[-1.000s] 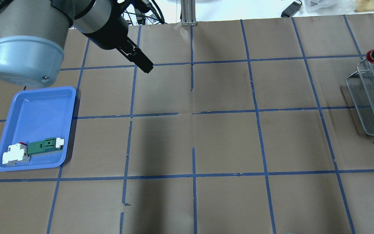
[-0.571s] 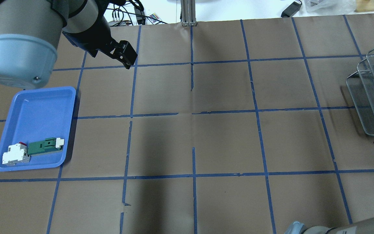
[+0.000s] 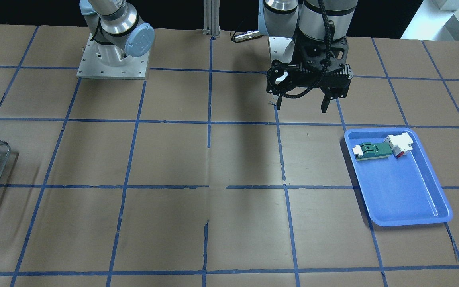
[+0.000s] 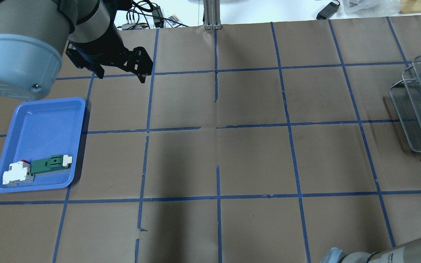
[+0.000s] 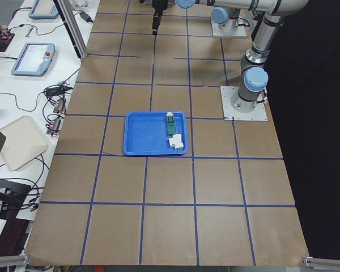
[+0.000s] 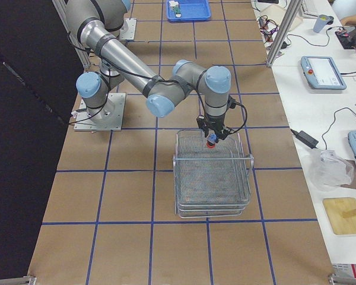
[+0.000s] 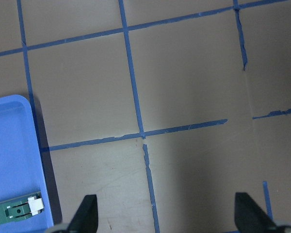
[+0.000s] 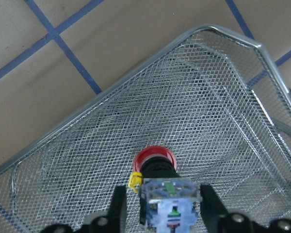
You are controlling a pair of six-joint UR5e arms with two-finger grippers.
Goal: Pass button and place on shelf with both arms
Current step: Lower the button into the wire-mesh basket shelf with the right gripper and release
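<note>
The button (image 8: 155,158) has a red cap, a black body and a pale clear block. My right gripper (image 8: 163,206) is letting go of it, cap down, just above the mesh of the silver wire shelf (image 8: 223,31). In the exterior right view the right gripper (image 6: 211,138) releases the button (image 6: 211,143) in the shelf (image 6: 177,161) at its robot-side end. The shelf (image 4: 397,95) sits at the overhead view's right edge. My left gripper (image 4: 122,77) is open and empty, far from the shelf, pointing down at the table (image 3: 302,108).
A blue tray (image 4: 42,117) lies at the left, also seen in the front-facing view (image 3: 405,191). It holds a green-and-white flat part (image 4: 49,163) and a white-and-red block (image 4: 16,173). Brown paper with blue tape lines covers the table.
My left gripper has drawn back leftward and turned to point down. The right gripper with the button has left the overhead view's right edge, and the right arm's elbow now shows at the bottom right.
</note>
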